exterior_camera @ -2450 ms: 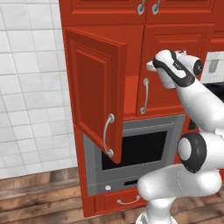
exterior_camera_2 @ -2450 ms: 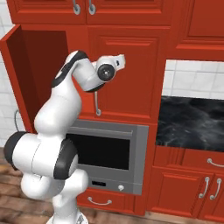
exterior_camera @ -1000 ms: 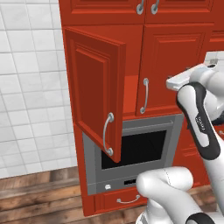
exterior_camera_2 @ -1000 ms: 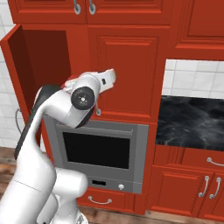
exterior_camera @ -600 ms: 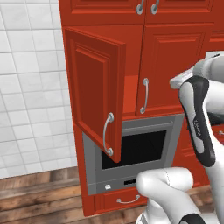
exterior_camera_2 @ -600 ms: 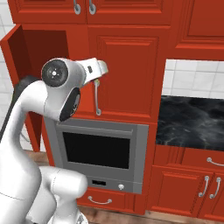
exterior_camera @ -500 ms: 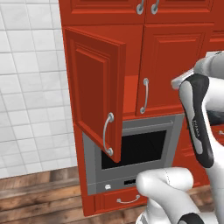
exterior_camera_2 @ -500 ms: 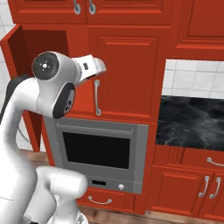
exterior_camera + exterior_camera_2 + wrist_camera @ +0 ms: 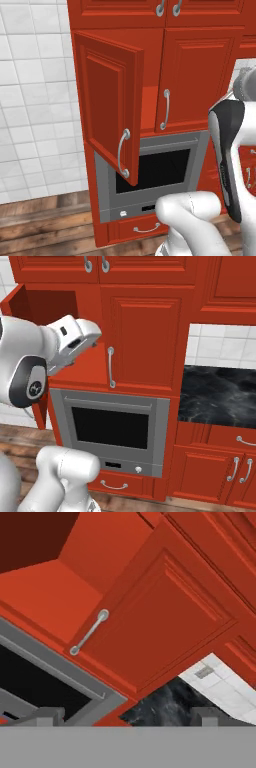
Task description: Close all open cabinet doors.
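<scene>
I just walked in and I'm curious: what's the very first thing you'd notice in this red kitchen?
One red cabinet door stands swung wide open above the grey oven, while the door beside it is shut. The robot's big white arm reaches up in front of the open cupboard, with its gripper open and holding nothing.

red cabinet unit (image 9: 200, 75) — wooden floor (image 9: 45, 225)
</scene>
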Robot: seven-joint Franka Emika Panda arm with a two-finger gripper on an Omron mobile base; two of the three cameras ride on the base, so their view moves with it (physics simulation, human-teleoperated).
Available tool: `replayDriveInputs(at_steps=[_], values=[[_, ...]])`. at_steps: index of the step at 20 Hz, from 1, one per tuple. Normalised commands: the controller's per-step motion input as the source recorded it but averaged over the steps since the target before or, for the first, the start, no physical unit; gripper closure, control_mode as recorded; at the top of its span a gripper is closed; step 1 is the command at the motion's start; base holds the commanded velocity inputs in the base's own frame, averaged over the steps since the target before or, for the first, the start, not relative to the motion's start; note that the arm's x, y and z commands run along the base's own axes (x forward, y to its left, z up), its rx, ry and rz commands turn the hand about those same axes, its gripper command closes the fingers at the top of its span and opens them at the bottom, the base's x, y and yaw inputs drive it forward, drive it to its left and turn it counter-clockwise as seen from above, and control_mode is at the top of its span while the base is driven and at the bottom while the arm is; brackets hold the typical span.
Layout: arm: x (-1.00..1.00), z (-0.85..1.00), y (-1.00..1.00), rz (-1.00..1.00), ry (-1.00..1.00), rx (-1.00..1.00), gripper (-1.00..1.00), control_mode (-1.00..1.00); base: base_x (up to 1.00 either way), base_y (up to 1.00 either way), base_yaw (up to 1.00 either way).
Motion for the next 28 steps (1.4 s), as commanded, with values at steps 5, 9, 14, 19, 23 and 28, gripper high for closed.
replayDriveInputs(at_steps=[5,9,14,19,23,28], values=[[-0.67,0.00,0.22,0.00,-0.03,-0.27,-1.00,-1.00,0.00,0.00,0.00],[-0.54,0.00,0.45,0.01,0.00,-0.25,-1.00,-1.00,0.00,0.00,0.00],[-0.67,0.00,0.60,0.05,0.00,-0.24,-1.00,-1.00,0.00,0.00,0.00],[-0.76,0.00,0.71,0.04,0.00,-0.26,-1.00,-1.00,0.00,0.00,0.00],[-0.57,0.00,0.76,0.00,0.02,-0.27,-1.00,-1.00,0.00,0.00,0.00],[-0.11,-0.01,0.77,0.00,0.14,-0.23,-1.00,-1.00,0.00,0.00,0.00]])
